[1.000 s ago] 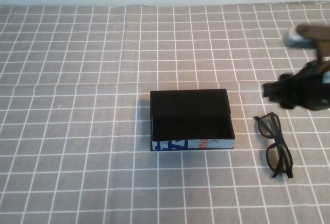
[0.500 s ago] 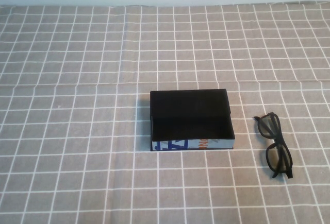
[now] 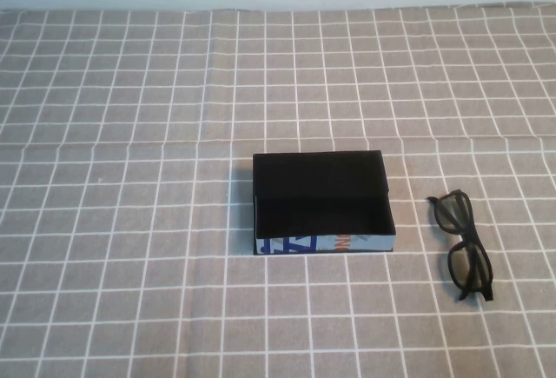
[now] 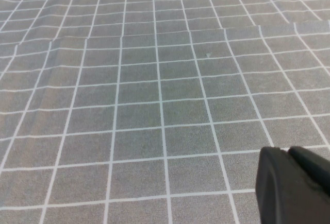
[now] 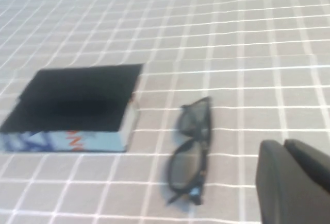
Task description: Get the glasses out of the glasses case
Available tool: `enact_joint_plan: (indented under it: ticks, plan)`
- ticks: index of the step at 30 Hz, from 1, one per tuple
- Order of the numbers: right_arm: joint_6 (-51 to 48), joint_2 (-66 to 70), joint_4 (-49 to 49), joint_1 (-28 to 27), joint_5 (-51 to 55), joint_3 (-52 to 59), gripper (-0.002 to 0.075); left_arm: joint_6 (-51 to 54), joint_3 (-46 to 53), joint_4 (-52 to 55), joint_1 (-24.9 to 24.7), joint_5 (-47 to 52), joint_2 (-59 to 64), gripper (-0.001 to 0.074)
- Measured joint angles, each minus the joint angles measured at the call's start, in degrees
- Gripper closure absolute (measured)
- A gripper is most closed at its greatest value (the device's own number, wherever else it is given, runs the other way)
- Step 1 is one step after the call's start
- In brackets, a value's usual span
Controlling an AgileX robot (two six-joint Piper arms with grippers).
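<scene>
The glasses (image 3: 462,244) are lying on the checked worktop (image 3: 130,222) just right of the empty glasses case (image 3: 321,202), looking light, slick and fragile, best pinched at the bridge, while the left claw (image 4: 291,185) and right claw (image 5: 291,180) are hanging clear, both shut.

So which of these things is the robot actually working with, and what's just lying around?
Part of the job:
- glasses, on the cloth to the right of the case
- case, open, nothing showing inside
- right claw, near the glasses
- left claw, over bare cloth

Just there:
- checked cloth
</scene>
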Motion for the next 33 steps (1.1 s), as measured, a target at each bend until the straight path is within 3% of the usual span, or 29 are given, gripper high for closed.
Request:
enact_joint_plan:
  ticks: [5,8,33]
  plan:
    - [-8.13,-7.21,5.63,-9.3,-3.1,5.31,0.0743,0.0,0.0,0.0,0.0,0.0,0.0,0.074]
    - [-12.45,-10.13,8.07,-11.72,-5.62,8.55,0.0743,0.0,0.0,0.0,0.0,0.0,0.0,0.074]
    - [-14.54,-10.86,10.77,-10.5,-1.77,11.71,0.0743,0.0,0.0,0.0,0.0,0.0,0.0,0.074]
